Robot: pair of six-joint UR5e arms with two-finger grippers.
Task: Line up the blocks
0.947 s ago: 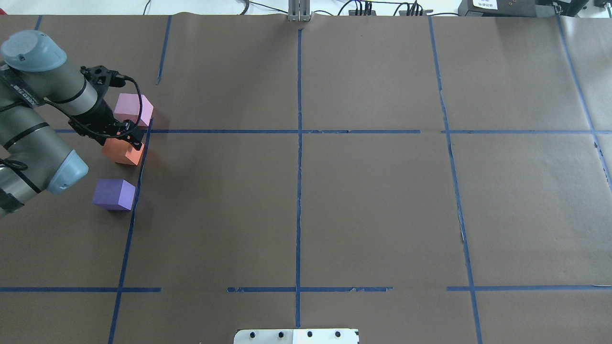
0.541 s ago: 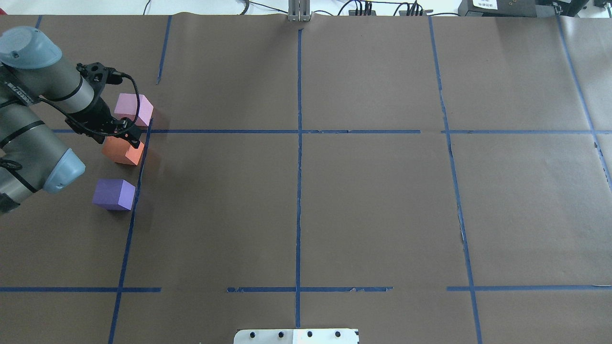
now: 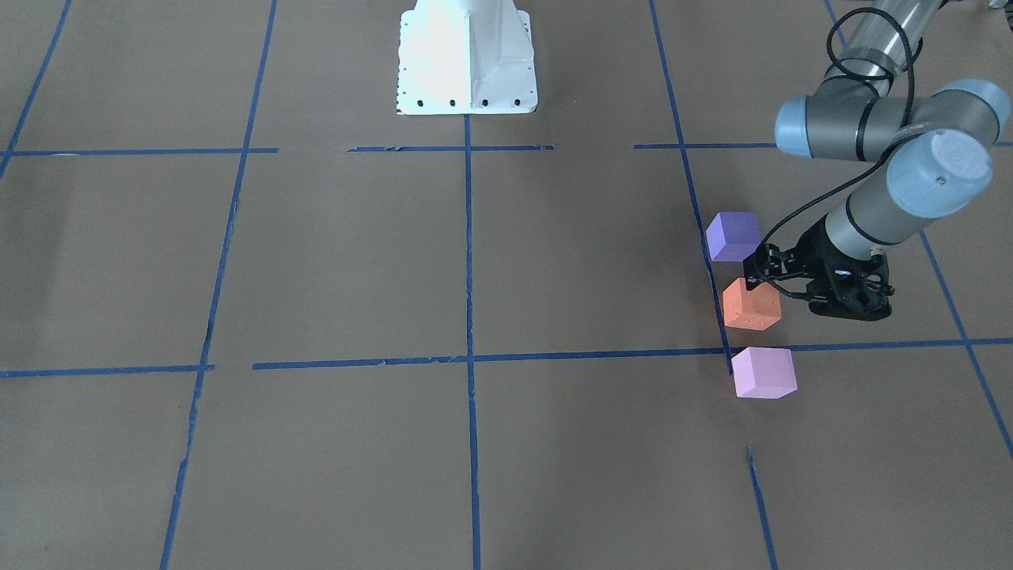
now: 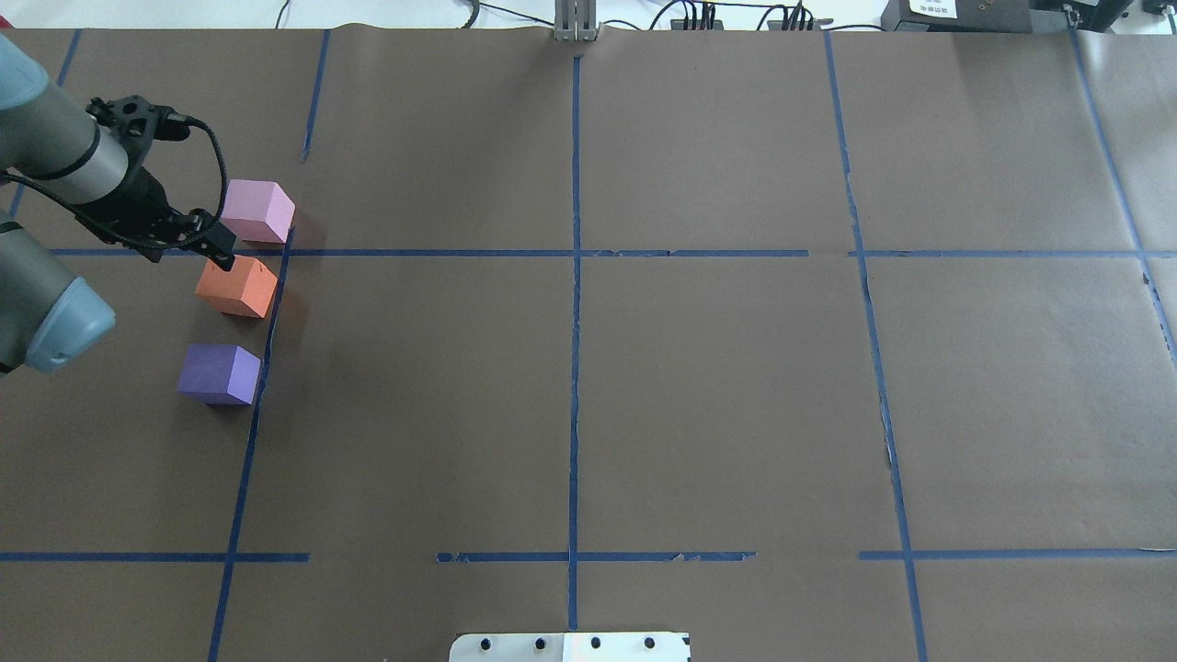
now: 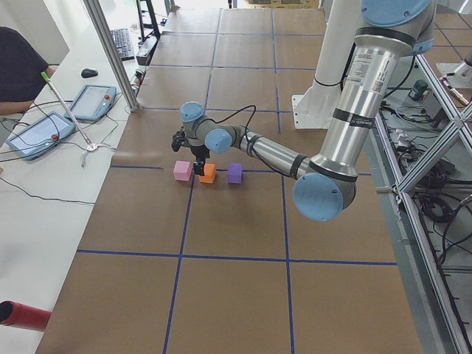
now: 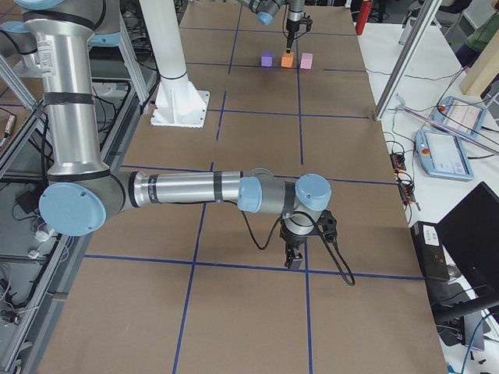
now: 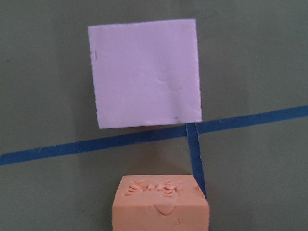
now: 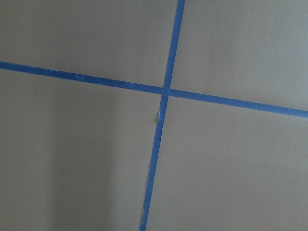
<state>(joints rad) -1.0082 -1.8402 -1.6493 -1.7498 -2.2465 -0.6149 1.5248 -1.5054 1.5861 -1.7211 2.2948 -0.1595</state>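
I see the three blocks standing in a loose column at the left of the overhead view, each apart from the next, all just left of a vertical blue tape line [image 4: 262, 368]. The pink block [image 4: 257, 211] is uppermost, above the horizontal tape line. The orange block [image 4: 236, 288] sits in the middle, just below that line. The purple block [image 4: 219, 374] is lowest. From the left wrist camera I look straight onto the pink block's top, with one corner reaching the tape crossing, and the orange block's scuffed face shows at the bottom edge of the frame.

All three rest on the brown surface [image 4: 699, 395].

The left pincer [image 4: 216, 245] hangs at the orange block's upper-left corner in the overhead view. Its fingers look spread, with nothing between them, and I cannot tell whether a fingertip touches the block.

The right pincer [image 6: 295, 261] appears only in the right side view, low in the middle of the frame. It points down near a tape crossing, well apart from the blocks at the top of that view. I cannot tell whether it is spread or pressed together.

The white base plate [image 3: 467, 55] sits at the top centre of the front view.
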